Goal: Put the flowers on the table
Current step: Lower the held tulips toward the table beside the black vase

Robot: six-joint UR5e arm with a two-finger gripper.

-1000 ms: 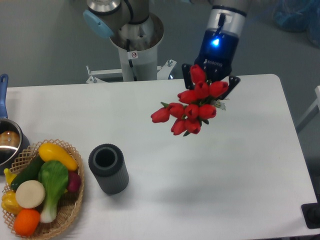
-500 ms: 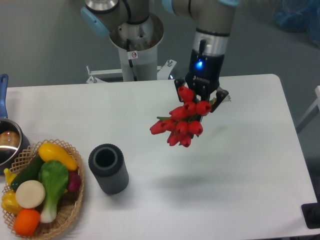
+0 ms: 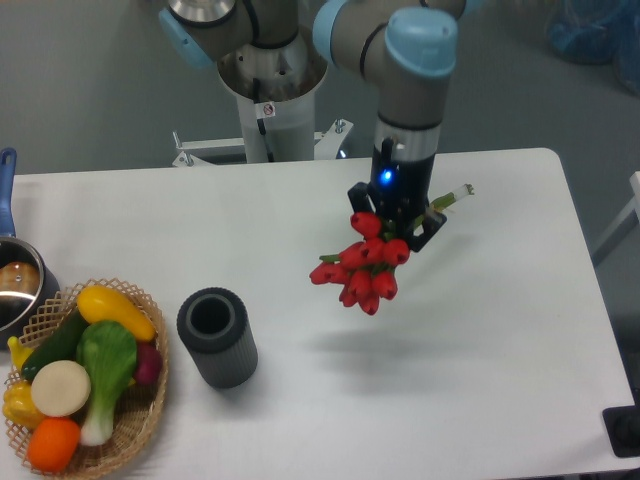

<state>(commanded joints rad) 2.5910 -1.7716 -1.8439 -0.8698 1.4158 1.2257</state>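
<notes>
Start at the left edge, where you have a pot (image 3: 14, 285) with a blue handle, then the wicker basket (image 3: 130, 425) of vegetables, and just right of it a dark ribbed cylinder (image 3: 216, 337) standing upright with its mouth open to the camera. None of these has moved over the last second.

The change is all further right. The tool (image 3: 398, 214) has swung in from the far edge toward the middle of the table (image 3: 500, 350), and the arm now stands nearly upright over it instead of leaning in from behind. The flowers (image 3: 362, 268) have come with it — a second ago the buds sat up near the back of the table, and now they hang lower in the picture and a little further left, with a soft shadow lying on the white surface below and ahead of them. You can judge from that gap between bunch and shadow that they are not down yet; the carry looks nearly done and the lowering is what remains.

The tool is closed on the stems, gripping the bunch. The red buds fan out below and to the left of the fingers, while the pale stem ends poke out at the upper right. The flowers are in the air above the centre-right of the table, well apart from the cylinder and basket.
</notes>
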